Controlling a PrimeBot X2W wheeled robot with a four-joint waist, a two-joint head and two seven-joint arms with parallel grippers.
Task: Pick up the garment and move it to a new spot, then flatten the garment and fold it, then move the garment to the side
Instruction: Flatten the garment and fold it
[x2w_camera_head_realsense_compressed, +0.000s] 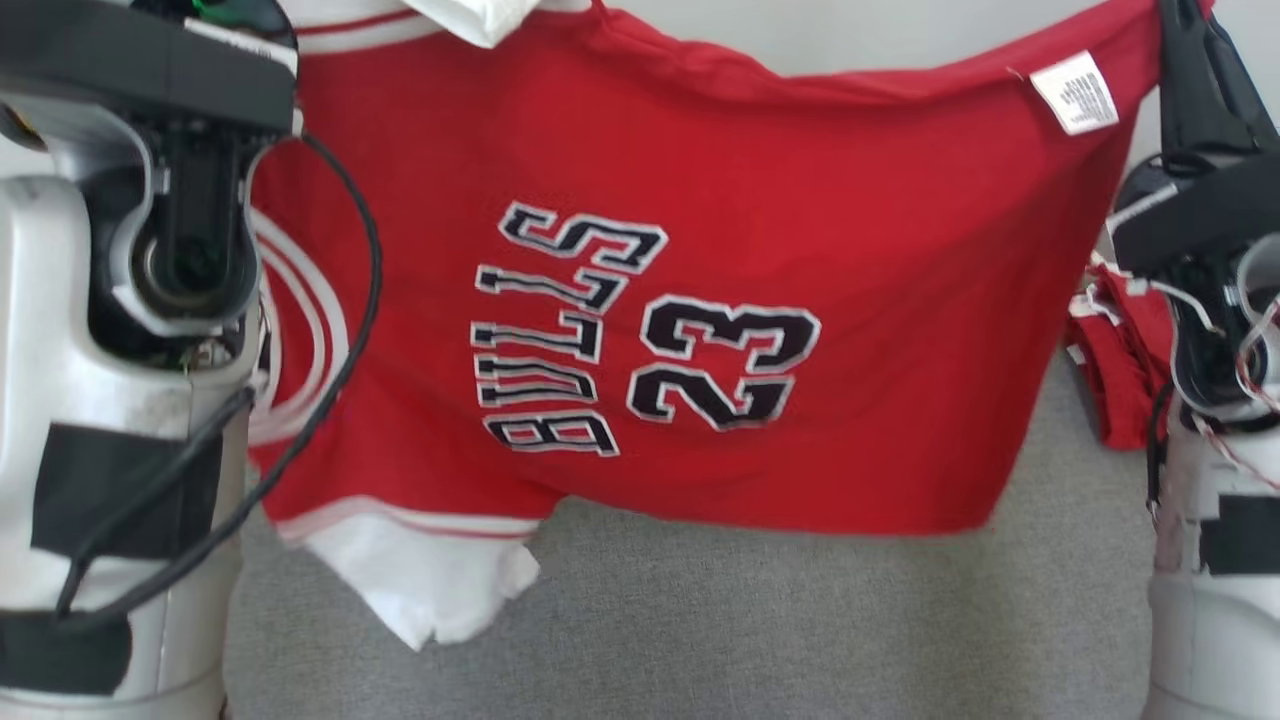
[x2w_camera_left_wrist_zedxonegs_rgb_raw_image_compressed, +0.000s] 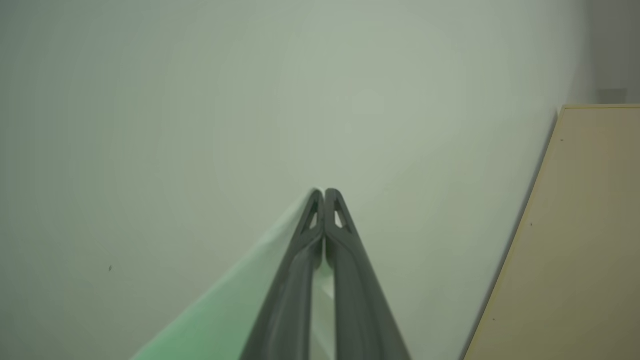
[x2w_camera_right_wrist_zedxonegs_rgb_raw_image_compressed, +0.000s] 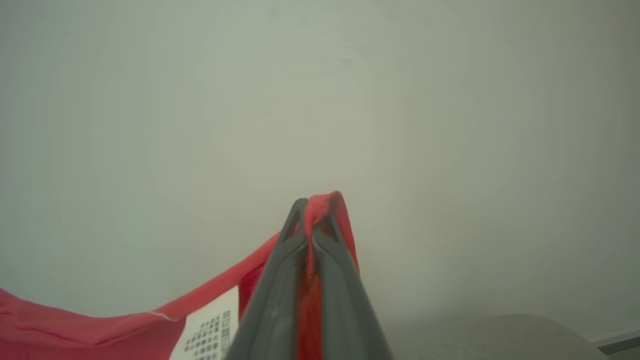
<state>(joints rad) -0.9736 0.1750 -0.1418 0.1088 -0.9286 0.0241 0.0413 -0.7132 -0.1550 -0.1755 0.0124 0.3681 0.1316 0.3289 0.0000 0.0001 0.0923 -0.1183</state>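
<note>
Right gripper (x2w_camera_right_wrist_zedxonegs_rgb_raw_image_compressed: 312, 207) pinches one top corner of the red shirt (x2w_camera_head_realsense_compressed: 850, 250); the left gripper (x2w_camera_left_wrist_zedxonegs_rgb_raw_image_compressed: 324, 192) is closed on its white edge. The shirt hangs spread out in the air above the gray surface (x2w_camera_head_realsense_compressed: 800, 620). More red cloth (x2w_camera_head_realsense_compressed: 1125, 385) lies to the right.

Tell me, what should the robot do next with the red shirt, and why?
Probably lower the red Bulls jersey with white sleeves flat onto the grey fabric surface: it hangs stretched in the air, pinched by the left claw and the right claw.
</note>
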